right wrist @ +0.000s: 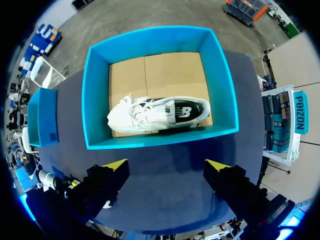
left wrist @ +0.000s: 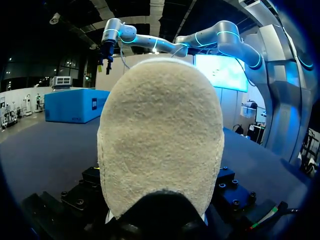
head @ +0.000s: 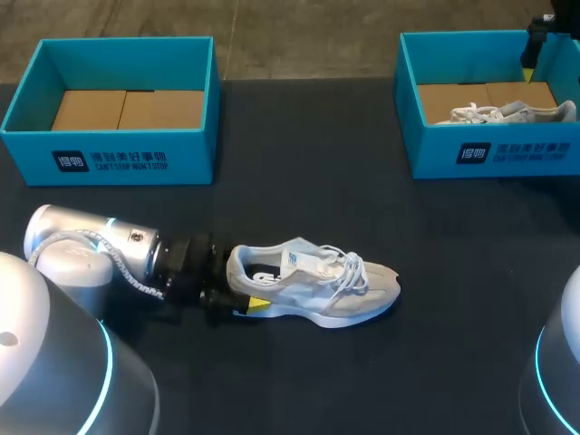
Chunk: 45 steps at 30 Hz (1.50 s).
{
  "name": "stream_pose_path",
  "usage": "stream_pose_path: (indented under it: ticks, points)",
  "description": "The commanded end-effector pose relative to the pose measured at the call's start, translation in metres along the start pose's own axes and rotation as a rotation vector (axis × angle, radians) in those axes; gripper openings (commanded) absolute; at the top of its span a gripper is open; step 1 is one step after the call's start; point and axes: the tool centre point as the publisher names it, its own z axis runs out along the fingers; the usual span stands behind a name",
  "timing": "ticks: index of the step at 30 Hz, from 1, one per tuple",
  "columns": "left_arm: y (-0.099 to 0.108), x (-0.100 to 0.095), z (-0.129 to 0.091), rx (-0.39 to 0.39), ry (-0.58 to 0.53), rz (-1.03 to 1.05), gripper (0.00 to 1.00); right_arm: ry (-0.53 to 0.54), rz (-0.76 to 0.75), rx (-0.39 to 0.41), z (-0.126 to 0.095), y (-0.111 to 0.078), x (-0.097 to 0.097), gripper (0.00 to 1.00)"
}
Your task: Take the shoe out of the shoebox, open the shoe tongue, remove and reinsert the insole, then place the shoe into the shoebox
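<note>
At near left, the left claw (head: 246, 299) meets the shoe (head: 317, 283) at its heel, maybe to steady it, grip hidden; the right claw (right wrist: 167, 170) hangs open, empty.

Two blue shoeboxes (head: 109, 159) (head: 507, 156) and two pale shoes (head: 308, 285) (head: 518, 112).

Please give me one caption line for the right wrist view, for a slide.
Open right end effector above a blue shoebox that holds one white shoe standing on its sole.
</note>
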Motion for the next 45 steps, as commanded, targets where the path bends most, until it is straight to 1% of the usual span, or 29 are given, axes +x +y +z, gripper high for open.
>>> stream_pose_path:
  ticks: [1,4,6,7,8,9,10,12,13,15,16,17,18,20,37,40,44,45]
  points:
    - [0.003,0.0,0.001,-0.003,0.002,-0.001,0.0,-0.005,0.001,-0.004,-0.003,-0.001,0.005,1.0]
    - [0.003,0.0,0.001,-0.003,0.002,-0.001,0.0,-0.01,-0.008,-0.018,-0.009,-0.006,0.027,1.0]
    - [0.003,0.0,0.001,-0.003,0.002,-0.001,0.0,0.001,0.003,-0.013,-0.011,-0.011,0.04,1.0]
    - [0.003,0.0,0.001,-0.003,0.002,-0.001,0.0,-0.015,0.024,-0.007,-0.011,-0.015,0.05,1.0]
    - [0.003,0.0,0.001,-0.003,0.002,-0.001,0.0,-0.012,0.029,-0.003,-0.011,-0.017,0.055,1.0]
    - [0.003,0.0,0.001,-0.003,0.002,-0.001,0.0,0.001,0.032,-0.029,-0.014,-0.023,0.064,1.0]
    - [0.003,0.0,0.001,-0.003,0.002,-0.001,0.0,0.02,0.034,-0.037,-0.015,-0.025,0.068,1.0]
    - [0.003,0.0,0.001,-0.003,0.002,-0.001,0.0,0.015,0.053,-0.053,-0.018,-0.036,0.084,1.0]
    - [0.003,0.0,0.001,-0.003,0.002,-0.001,0.0,0.027,0.055,-0.059,-0.019,-0.042,0.091,1.0]
    - [0.003,0.0,0.001,-0.003,0.002,-0.001,0.0,0.011,0.098,-0.056,-0.018,-0.053,0.103,1.0]
    - [0.003,0.0,0.001,-0.003,0.002,-0.001,0.0,0.026,0.099,-0.065,-0.018,-0.058,0.107,1.0]
    - [0.003,0.0,0.001,-0.003,0.002,-0.001,0.0,0.047,0.124,-0.069,-0.017,-0.068,0.115,1.0]
    - [0.003,0.0,0.001,-0.003,0.002,-0.001,0.0,0.043,0.152,-0.062,-0.013,-0.074,0.121,1.0]
    - [0.003,0.0,0.001,-0.003,0.002,-0.001,0.0,0.1,0.176,-0.05,-0.007,-0.085,0.128,1.0]
    - [0.003,0.0,0.001,-0.003,0.002,-0.001,0.0,0.1,0.176,-0.05,-0.007,-0.085,0.128,1.0]
    - [0.003,0.0,0.001,-0.003,0.002,-0.001,0.0,0.071,0.207,-0.026,0.003,-0.094,0.153,1.0]
    - [0.003,0.0,0.001,-0.003,0.002,-0.001,0.0,0.061,0.172,0.002,0.01,-0.106,0.188,1.0]
    - [0.003,0.0,0.001,-0.003,0.002,-0.001,0.0,0.078,0.16,-0.001,0.012,-0.109,0.196,1.0]
